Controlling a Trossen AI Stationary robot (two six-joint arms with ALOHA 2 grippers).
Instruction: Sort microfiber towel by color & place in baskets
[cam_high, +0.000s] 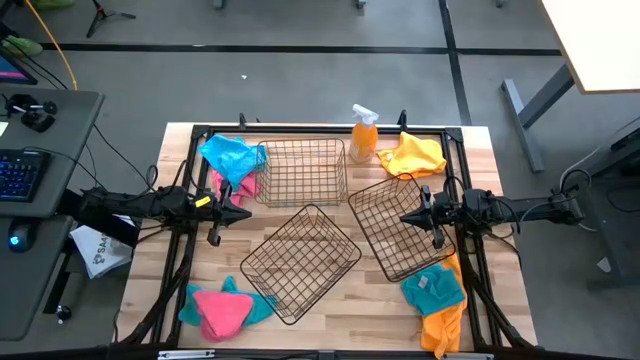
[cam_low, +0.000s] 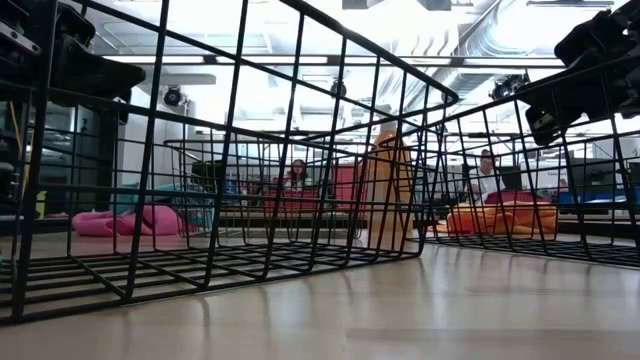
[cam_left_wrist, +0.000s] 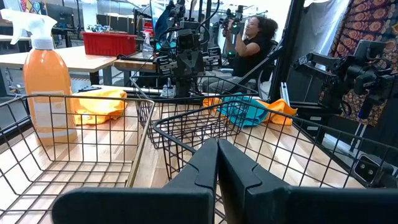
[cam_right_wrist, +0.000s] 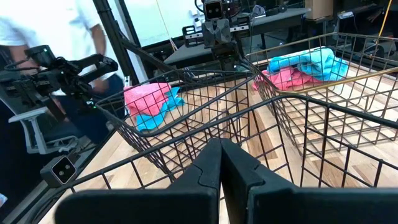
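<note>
Three dark wire baskets stand on the wooden table: one at the far middle (cam_high: 300, 170), one turned cornerwise at the centre (cam_high: 300, 262), one on the right (cam_high: 400, 228). The towels lie in heaps outside them. A teal one lies over pink at the far left (cam_high: 232, 160), also seen in the right wrist view (cam_right_wrist: 305, 65). A yellow one lies at the far right (cam_high: 413, 155). Pink with teal lies at the near left (cam_high: 222, 308), and teal over orange at the near right (cam_high: 435, 295). My left gripper (cam_high: 240, 213) hangs shut, left of the baskets. My right gripper (cam_high: 408, 216) hangs shut over the right basket.
An orange spray bottle (cam_high: 364, 135) with a white trigger stands at the far edge between the far basket and the yellow towel. Black frame rails (cam_high: 190, 240) run along the table's left and right sides. Bare wood shows along the near edge (cam_high: 360, 320). People sit beyond the table (cam_left_wrist: 252, 37).
</note>
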